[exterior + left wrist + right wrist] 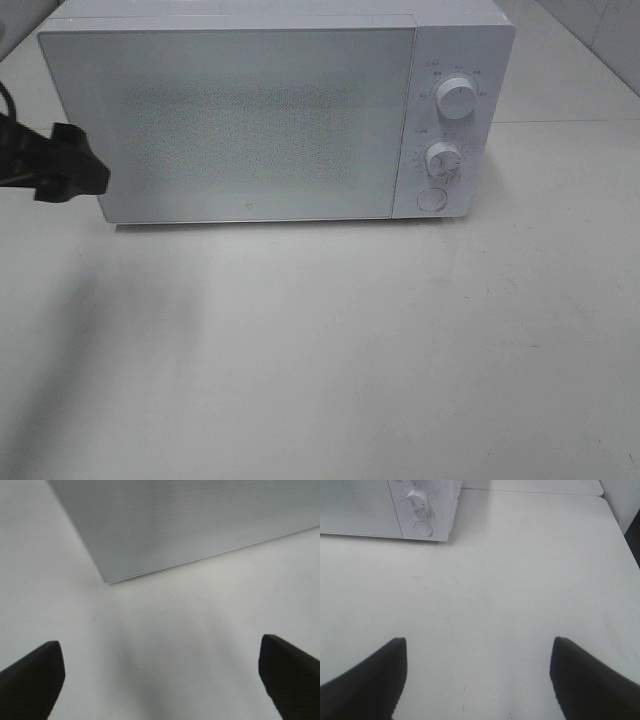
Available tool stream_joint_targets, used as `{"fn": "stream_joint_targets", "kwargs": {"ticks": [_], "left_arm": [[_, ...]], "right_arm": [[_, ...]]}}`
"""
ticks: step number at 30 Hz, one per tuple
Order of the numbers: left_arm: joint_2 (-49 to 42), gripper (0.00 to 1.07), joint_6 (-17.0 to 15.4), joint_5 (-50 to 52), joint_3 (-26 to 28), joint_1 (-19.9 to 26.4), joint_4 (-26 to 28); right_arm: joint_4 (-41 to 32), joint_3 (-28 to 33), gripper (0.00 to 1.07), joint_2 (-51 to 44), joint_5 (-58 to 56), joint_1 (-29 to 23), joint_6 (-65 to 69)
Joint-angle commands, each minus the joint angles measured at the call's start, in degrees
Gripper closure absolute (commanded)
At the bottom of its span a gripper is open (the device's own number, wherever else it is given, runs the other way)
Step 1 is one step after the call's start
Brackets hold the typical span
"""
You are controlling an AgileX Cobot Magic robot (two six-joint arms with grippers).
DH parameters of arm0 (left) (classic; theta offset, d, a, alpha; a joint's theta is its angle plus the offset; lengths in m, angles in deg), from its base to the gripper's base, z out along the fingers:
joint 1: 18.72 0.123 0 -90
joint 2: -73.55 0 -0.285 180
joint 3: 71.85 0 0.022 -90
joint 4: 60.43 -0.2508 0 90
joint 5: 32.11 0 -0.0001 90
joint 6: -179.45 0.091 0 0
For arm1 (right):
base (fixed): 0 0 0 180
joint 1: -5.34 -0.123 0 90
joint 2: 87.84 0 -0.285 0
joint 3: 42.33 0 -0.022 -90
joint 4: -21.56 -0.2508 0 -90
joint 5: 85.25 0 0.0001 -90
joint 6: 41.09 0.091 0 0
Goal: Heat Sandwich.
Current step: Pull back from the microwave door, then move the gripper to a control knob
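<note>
Left end effector: jaws wide apart, nothing between them; hung above tabletop, near front left corner of microwave. Right end effector: jaws apart, nothing held; sat over tabletop, well apart from microwave's control side. Microwave door was shut, frosted, interior not visible. Control panel at right of door carried upper knob, lower knob, round button beneath. Sandwich: seen in no view; could not tell where it was.
</note>
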Motion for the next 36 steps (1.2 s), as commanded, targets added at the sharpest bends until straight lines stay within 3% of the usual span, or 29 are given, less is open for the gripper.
{"fn": "stream_joint_targets", "kwargs": {"ticks": [1,6,12,16,17,20,24,30,32,34,36], "left_arm": [[-2.86,0.05,-0.63,-3.95,0.06,4.41,1.38],[-6.76,0.05,-2.75,-9.11,0.06,9.28,1.2],[-13.18,0.05,-3.55,-13.58,0.06,10.26,0.0],[-17.42,0.05,-7.1,-15.99,0.06,10.26,-2.18],[-19.71,0.05,-10.03,-18.11,-0.11,10.26,-4.76],[-24.29,0.05,-14.73,-22.69,-1.03,10.26,-11.75],[-29.16,0.05,-16.84,-26.87,-2.46,10.26,-14.44],[-35.81,0.05,-16.39,-31.05,-4.87,10.26,-13.58],[-38.45,0.05,-14.32,-32.95,-6.19,10.26,-12.55],[-42.57,0.05,-9.28,-34.78,-8.42,10.26,-9.45],[-43.95,0.05,-7.91,-35.41,-9.05,10.26,-8.14]], "right_arm": [[-0.11,0.11,0.31,-1.55,0.29,0.46,0.11],[-0.11,0.11,0.31,-1.55,0.29,0.46,0.11],[-0.11,0.11,0.31,-1.55,0.29,0.46,0.11],[-0.11,0.11,0.31,-1.55,0.29,0.46,0.11],[-0.11,0.11,0.31,-1.55,0.29,0.46,0.11],[-0.11,0.11,0.31,-1.55,0.29,0.46,0.11],[-0.11,0.11,0.31,-1.55,0.29,0.46,0.11],[-0.11,0.11,0.31,-1.55,0.29,0.46,0.11],[-0.11,0.11,0.31,-1.55,0.29,0.46,0.11],[-0.11,0.11,0.31,-1.55,0.29,0.46,0.11],[-0.11,0.11,0.31,-1.55,0.29,0.46,0.11]]}}
